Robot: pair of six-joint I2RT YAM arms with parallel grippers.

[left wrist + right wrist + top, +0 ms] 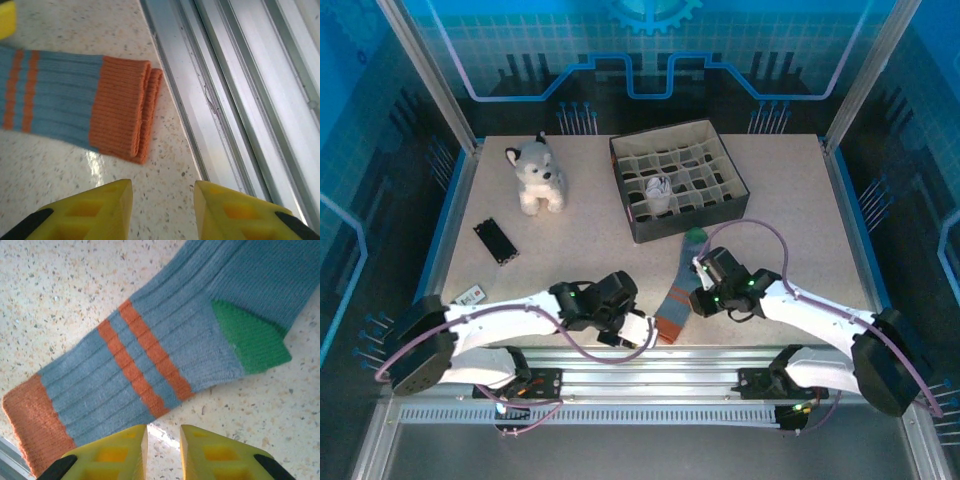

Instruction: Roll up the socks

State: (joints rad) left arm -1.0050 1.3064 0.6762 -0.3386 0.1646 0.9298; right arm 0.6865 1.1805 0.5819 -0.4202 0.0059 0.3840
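Item count: two socks, two grippers, one compartment box, one plush husky, one black flat object, one small white object.

1. Grey-blue sock [678, 295] [60, 100] [150, 365]: lies flat and unrolled on the table [580, 250], near the front edge, between the two grippers. The green toe points toward the compartment box [690, 225] and the orange cuff points toward the aluminium rail [225, 100]. It has two orange stripes across the leg and one green heel patch. At the cuff end, two orange layers are visible, slightly offset.
2. White sock [658, 188]: sits bundled in one compartment near the middle of the box. Its details are too small to tell.
3. Plush husky [540, 175]: stands upright at the far left of the table.
4. Black flat object [495, 241] and small white object [470, 295]: lie on the left side, well apart from the socks.

Arm pose:
- Left arm: reaches right along the front edge. The left gripper [638, 330] [162, 210] is angled down at the table just beside the cuff, not touching it. The yellow fingers [95, 212] are parted, with bare table between them and nothing held.
- Right arm: reaches left from its base. The right gripper [696, 298] [163, 450] is low over the table beside the striped leg section. Its fingers [215, 455] stand narrowly parted, with bare table in the gap and nothing held.
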